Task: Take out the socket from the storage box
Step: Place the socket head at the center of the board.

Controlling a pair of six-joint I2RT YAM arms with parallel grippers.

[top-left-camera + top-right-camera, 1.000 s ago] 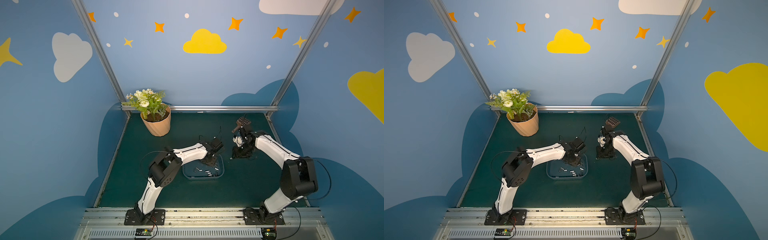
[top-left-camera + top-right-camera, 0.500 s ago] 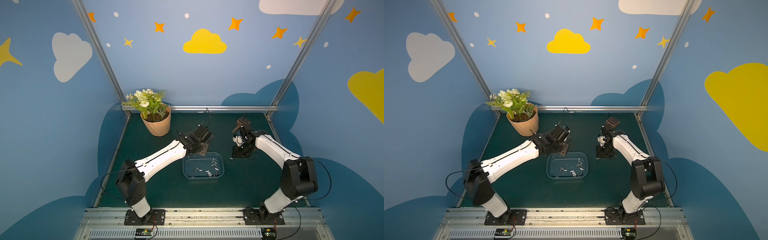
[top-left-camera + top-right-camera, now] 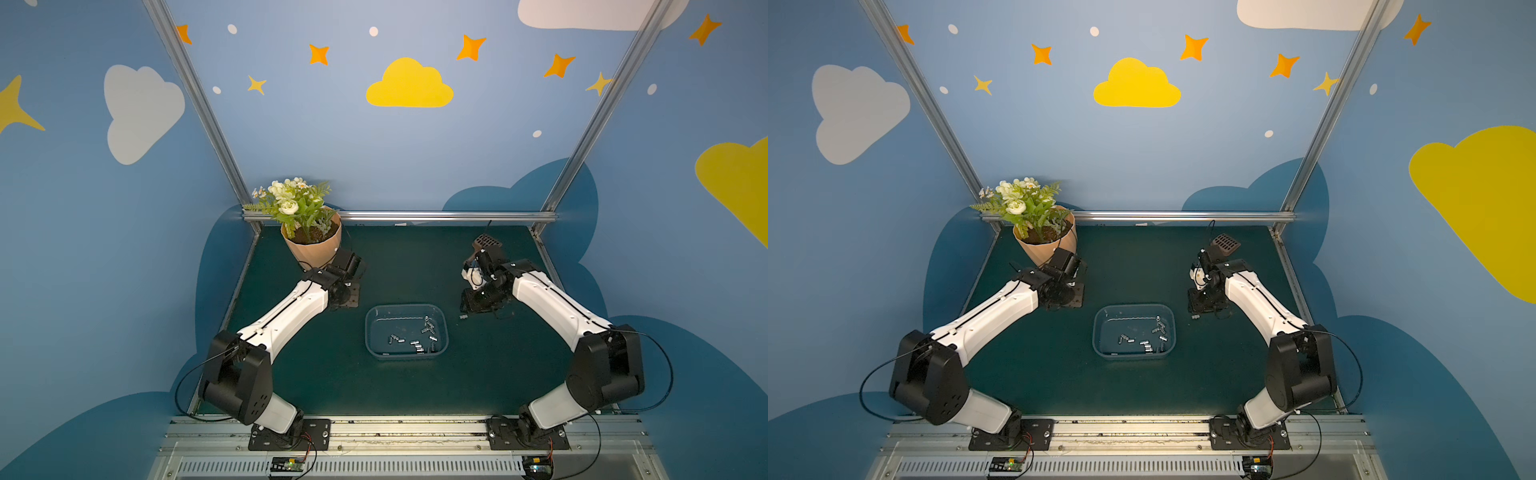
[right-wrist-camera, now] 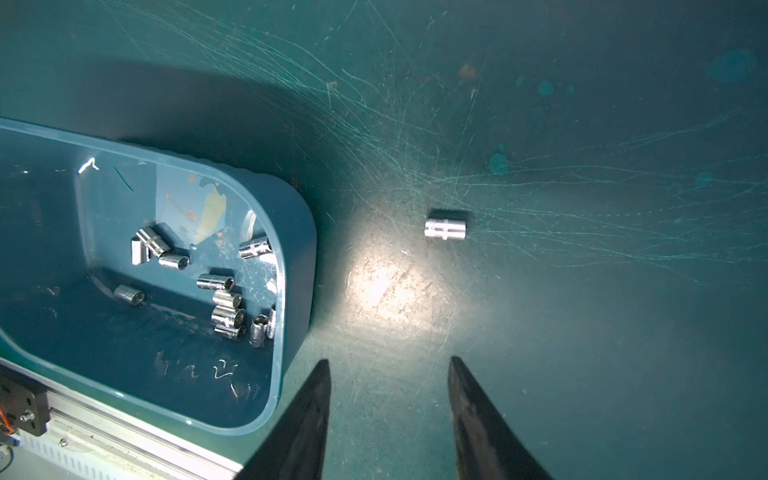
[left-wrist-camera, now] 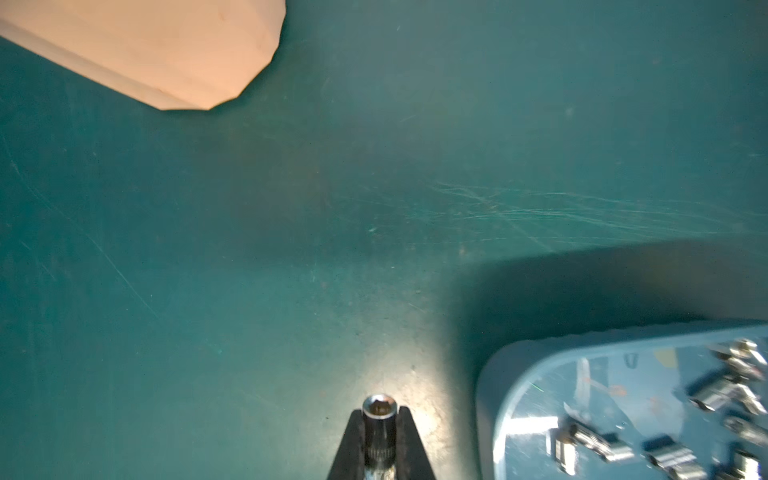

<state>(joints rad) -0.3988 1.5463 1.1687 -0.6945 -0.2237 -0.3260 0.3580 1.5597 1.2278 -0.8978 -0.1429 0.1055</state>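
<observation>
Jaws: left gripper clamped on a socket over the mat, outside the box; right gripper parted, empty; another socket on mat beside box, other sockets inside; set-down pending.

This is a robotics lab test cell: a left arm and a right arm are bolted to a metal rail along the near edge, with bare circuit boards and loose cables by their bases. Aluminium frame posts hold blue wall panels painted with clouds and stars around a scratched dark green mat. On it stand a flowerpot in the far left corner and a storage box of loose metal sockets in the middle.
</observation>
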